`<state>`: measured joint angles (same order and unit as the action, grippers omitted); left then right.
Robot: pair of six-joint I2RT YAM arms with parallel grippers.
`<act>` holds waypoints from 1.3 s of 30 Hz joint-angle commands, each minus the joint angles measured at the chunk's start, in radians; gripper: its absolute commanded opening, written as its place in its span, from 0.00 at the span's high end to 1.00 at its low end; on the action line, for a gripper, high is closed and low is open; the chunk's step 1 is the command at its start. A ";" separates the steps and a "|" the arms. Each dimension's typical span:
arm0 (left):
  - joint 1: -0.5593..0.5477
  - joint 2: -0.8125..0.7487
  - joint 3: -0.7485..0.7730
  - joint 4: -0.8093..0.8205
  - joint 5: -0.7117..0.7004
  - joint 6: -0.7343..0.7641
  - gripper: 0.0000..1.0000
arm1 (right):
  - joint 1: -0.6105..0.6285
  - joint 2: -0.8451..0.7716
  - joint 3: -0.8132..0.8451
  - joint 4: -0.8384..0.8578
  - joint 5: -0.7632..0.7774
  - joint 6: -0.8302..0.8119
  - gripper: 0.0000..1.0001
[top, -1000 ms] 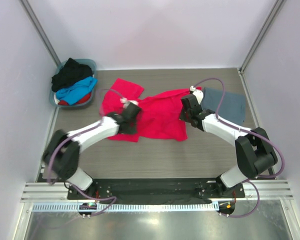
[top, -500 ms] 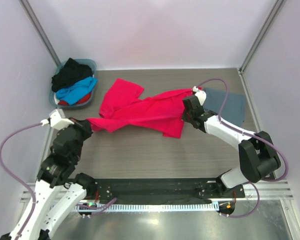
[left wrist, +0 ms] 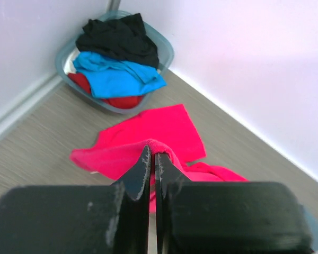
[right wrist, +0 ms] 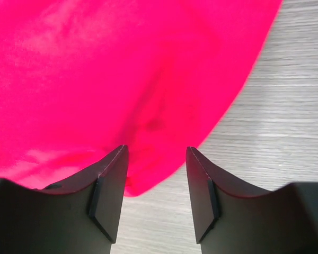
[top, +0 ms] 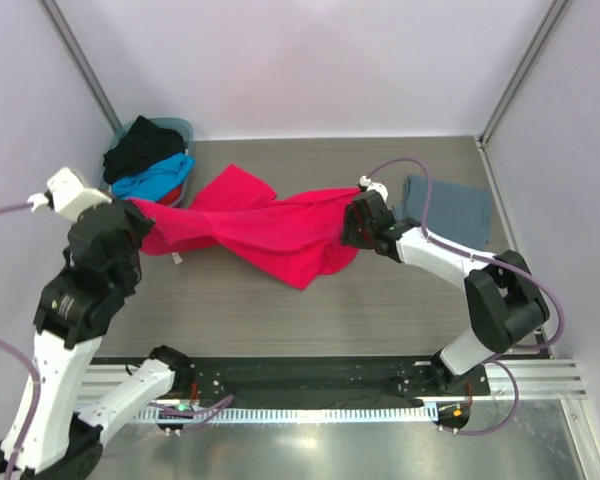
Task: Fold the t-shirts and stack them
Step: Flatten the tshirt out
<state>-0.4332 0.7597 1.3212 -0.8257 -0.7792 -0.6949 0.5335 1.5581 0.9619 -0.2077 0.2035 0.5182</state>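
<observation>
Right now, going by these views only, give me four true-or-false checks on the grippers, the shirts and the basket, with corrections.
1. The left gripper is shut on the red-pink shirt. True.
2. The right gripper is clamped on that shirt. False: its jaws stand open, with the cloth lying beneath them.
3. The basket in the far left corner holds a black shirt on top of a bright blue shirt. True.
4. The grey-blue shirt is in the basket. False: it lies flat on the table, right of the right gripper.

The red-pink shirt (top: 270, 225) is stretched and twisted, its left end lifted. The grey-blue shirt (top: 455, 208) lies flat at the far right. The black shirt (top: 140, 148) and blue shirt (top: 155, 178) are heaped in the basket (top: 185, 127).
</observation>
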 commanded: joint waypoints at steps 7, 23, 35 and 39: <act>0.016 0.299 0.275 -0.007 -0.011 0.164 1.00 | 0.180 -0.154 -0.058 0.117 -0.050 -0.145 0.40; 0.079 0.493 0.545 -0.061 0.027 0.235 1.00 | 0.620 0.112 0.077 0.189 0.195 -0.362 0.27; 0.100 0.512 0.593 -0.078 0.089 0.232 1.00 | 0.726 0.404 0.317 0.214 0.738 -0.368 0.28; 0.119 0.524 0.621 -0.099 0.103 0.232 1.00 | 0.724 0.470 0.368 0.149 0.904 -0.346 0.32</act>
<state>-0.3336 1.2854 1.8866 -0.9276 -0.6872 -0.4637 1.2610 2.0193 1.2827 -0.0399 0.8753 0.1478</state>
